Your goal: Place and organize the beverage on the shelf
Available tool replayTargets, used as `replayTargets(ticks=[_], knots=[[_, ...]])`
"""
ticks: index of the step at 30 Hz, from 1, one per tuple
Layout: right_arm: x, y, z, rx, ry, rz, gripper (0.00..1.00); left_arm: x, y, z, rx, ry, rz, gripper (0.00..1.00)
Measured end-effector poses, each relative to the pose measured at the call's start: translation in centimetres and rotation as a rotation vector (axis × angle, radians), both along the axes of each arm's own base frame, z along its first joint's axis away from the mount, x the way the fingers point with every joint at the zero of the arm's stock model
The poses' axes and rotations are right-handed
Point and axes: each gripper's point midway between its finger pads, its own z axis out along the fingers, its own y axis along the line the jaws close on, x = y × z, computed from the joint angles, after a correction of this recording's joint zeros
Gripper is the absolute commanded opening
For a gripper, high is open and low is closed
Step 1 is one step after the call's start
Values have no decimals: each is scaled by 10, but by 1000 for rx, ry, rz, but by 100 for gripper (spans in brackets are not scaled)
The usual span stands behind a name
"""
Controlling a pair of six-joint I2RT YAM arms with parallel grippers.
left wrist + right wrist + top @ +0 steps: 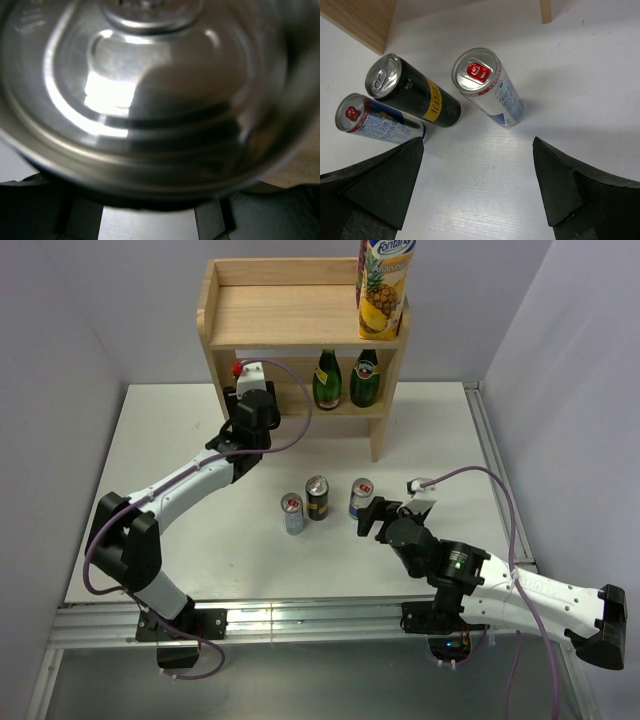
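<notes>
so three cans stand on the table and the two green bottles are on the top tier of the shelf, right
Not quite. The two green bottles stand on the lower tier of the shelf, not the top tier, which holds the juice carton. The top external view shows this. The three cans do stand on the table.

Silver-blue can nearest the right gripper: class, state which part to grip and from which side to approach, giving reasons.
Grip the silver-blue can around its round side wall, about mid-height, coming from the robot's side, where the open right gripper faces it. It stands upright with bare table in front; the black-gold can stands apart on its left, leaving a finger gap.
</notes>
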Motion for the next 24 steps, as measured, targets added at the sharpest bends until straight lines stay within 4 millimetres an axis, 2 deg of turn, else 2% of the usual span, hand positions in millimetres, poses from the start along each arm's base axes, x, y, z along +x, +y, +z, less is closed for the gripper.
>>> replayTargets(ticks=[5,9,15,18,19,21,23,24], knots=[[-2,-1,-10,-11,14,0,97,10,0,1,-24,-12,5,0],[-2,-1,-10,-2,16,-2,97,16,2,2,-34,-19,14,0],[-3,-2,-14,-5,22,-4,97,27,15,2,-63,-38,40,1],[-3,-2,-14,-3,22,-5,97,31,19,2,-75,-43,45,25],[-3,-2,-14,-3,22,-5,97,32,19,1,-76,-43,42,40],[-3,-2,-14,-3,22,-5,97,35,17,2,-80,-46,37,50],[-3,-2,-14,-3,22,-5,97,37,16,1,-82,-47,32,68],[-3,-2,-14,-3,22,-5,97,37,15,2,-88,-48,26,88]])
